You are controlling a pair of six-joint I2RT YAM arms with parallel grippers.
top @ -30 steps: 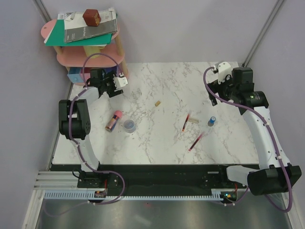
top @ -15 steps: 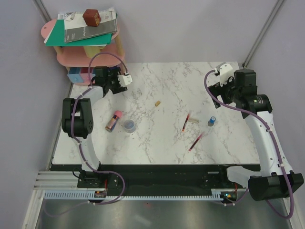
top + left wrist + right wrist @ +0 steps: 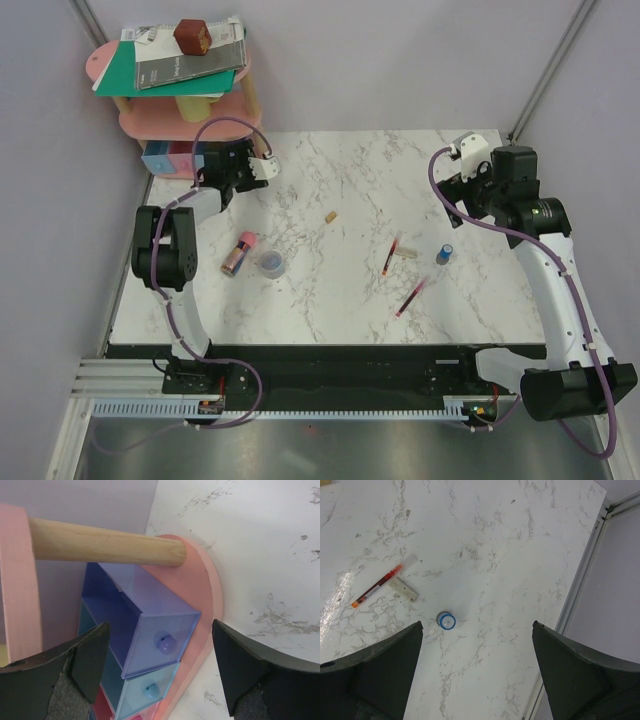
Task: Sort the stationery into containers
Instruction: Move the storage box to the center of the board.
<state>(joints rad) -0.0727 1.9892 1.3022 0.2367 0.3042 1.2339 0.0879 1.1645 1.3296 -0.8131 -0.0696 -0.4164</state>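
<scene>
The containers [image 3: 150,630] are small joined plastic bins on the bottom tier of the pink shelf [image 3: 150,125]; purple-blue, light blue [image 3: 150,687] and a bit of pink show. My left gripper [image 3: 160,625] is open and empty, facing them, and also shows in the top view [image 3: 214,168]. On the table lie a pink-yellow tube [image 3: 238,253], a round clear piece [image 3: 270,262], tan erasers [image 3: 329,215], two red pens [image 3: 388,257] and a blue cylinder [image 3: 443,254]. My right gripper [image 3: 477,625] is open and empty, high above the cylinder [image 3: 446,620].
The shelf's wooden post [image 3: 105,542] crosses just above the bins. Green and grey books [image 3: 180,65] and a brown cube [image 3: 192,36] sit on the top tier. The table's right edge rail [image 3: 580,585] and purple walls are close by.
My left gripper has shifted slightly forward by the shelf. My right arm moved a little to the right, then held still. The stationery has not moved.
</scene>
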